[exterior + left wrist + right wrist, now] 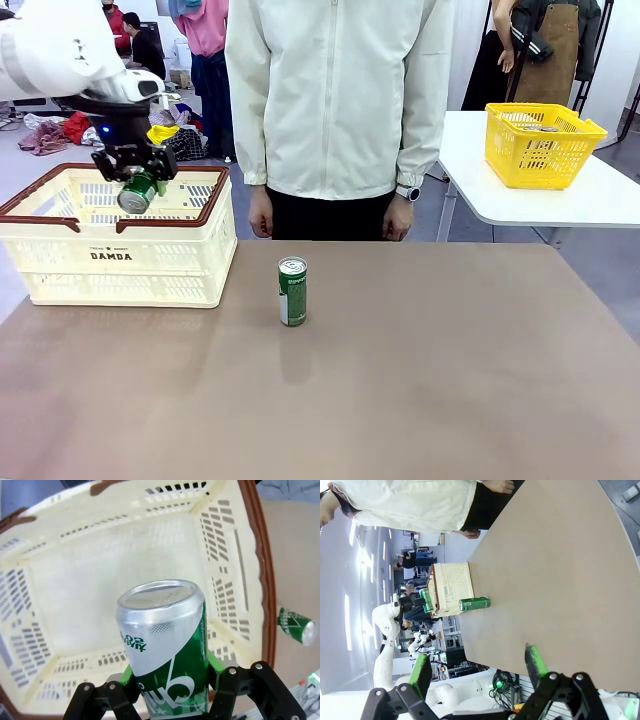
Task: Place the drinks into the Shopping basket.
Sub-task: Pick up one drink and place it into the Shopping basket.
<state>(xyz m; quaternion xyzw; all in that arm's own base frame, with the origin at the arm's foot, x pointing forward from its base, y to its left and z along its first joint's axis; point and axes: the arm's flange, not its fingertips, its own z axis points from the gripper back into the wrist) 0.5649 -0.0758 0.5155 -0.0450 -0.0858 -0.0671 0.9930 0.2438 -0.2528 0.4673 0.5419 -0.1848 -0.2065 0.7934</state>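
1 green can (162,645), lid unseen in L end effector (171,669).

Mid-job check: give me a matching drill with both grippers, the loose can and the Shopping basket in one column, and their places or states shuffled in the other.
Things:
A. left gripper
B. right gripper
C. loose green can
D. Shopping basket

Places or states:
1. standing upright mid-table
2. open, nothing between its fingers
3. on the table's left side
4. shut on the held green can, above the basket's inside

Pairs: A-4, B-2, C-1, D-3
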